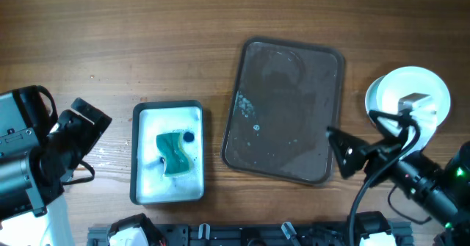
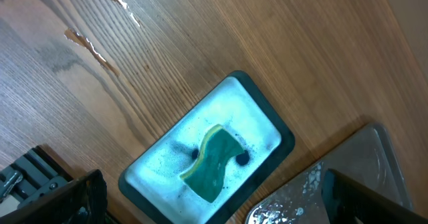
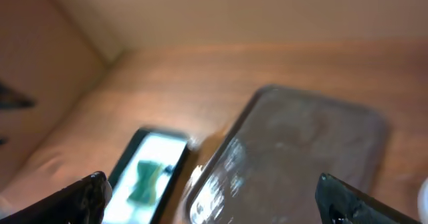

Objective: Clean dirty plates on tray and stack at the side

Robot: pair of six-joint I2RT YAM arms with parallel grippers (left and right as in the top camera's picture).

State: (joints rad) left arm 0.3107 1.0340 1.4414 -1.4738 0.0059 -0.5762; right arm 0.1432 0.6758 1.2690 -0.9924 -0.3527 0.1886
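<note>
Right claw [image 1: 339,149], spread wide, hovers over tray [image 1: 286,121] edge, plates [image 1: 411,81] just behind.

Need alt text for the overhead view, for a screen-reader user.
A grey tray, empty and wet with suds, sits mid-way across a wooden table, with white plates to its right, partly under the right arm. Left of the tray, a tub of soapy water holds a green sponge; the left arm is at the left edge.
</note>
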